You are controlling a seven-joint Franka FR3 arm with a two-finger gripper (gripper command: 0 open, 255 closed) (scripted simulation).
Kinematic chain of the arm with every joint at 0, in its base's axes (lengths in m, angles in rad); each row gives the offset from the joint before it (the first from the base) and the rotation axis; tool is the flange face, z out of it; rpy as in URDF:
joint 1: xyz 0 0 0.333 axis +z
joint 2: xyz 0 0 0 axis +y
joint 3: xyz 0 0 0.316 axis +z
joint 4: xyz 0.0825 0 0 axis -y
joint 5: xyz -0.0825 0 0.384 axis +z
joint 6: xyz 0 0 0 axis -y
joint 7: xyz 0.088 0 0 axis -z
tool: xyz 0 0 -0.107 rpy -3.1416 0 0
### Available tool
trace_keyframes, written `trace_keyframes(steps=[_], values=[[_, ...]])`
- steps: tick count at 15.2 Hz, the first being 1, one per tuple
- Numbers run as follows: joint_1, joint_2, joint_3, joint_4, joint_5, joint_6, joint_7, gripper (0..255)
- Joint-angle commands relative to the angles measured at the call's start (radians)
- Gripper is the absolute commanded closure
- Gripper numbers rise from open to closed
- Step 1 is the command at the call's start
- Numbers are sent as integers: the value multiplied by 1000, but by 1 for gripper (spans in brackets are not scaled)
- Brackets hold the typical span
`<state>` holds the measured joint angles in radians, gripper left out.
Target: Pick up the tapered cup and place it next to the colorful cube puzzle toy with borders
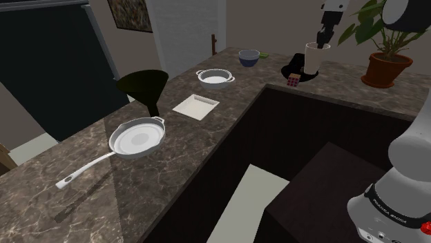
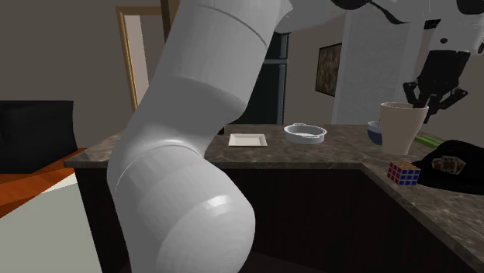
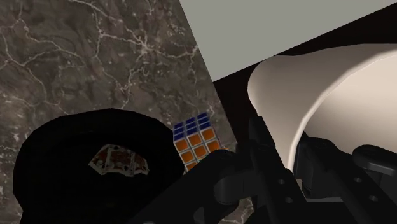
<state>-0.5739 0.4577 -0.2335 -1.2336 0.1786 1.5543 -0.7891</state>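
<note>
The tapered cup (image 1: 316,59) is cream-white and upright, with its base over the edge of a black cap (image 1: 293,67). My black gripper (image 1: 324,39) comes down from above and is shut on the cup's rim, one finger inside and one outside. In the second exterior view the cup (image 2: 402,127) stands just behind the colorful cube puzzle (image 2: 403,172), with the gripper (image 2: 429,96) at its far rim. The wrist view has the cup (image 3: 305,83) beside the cube (image 3: 197,141) and the cap (image 3: 89,172). Whether the cup touches the counter I cannot tell.
On the marble counter (image 1: 90,179) lie a white frying pan (image 1: 138,137), a black funnel (image 1: 144,84), a white square plate (image 1: 196,105), a white handled bowl (image 1: 215,77) and a blue bowl (image 1: 248,56). A potted plant (image 1: 387,65) stands past the cup.
</note>
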Motion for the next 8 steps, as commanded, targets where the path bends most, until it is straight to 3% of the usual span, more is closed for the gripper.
trace_keyframes(steps=[1, 4, 8], values=[[-40, 79, -5, 110, 14, -34, -33, 255], [-109, 209, -7, 311, 35, -110, -73, 255], [-98, 187, -8, 220, 31, -41, -80, 255]])
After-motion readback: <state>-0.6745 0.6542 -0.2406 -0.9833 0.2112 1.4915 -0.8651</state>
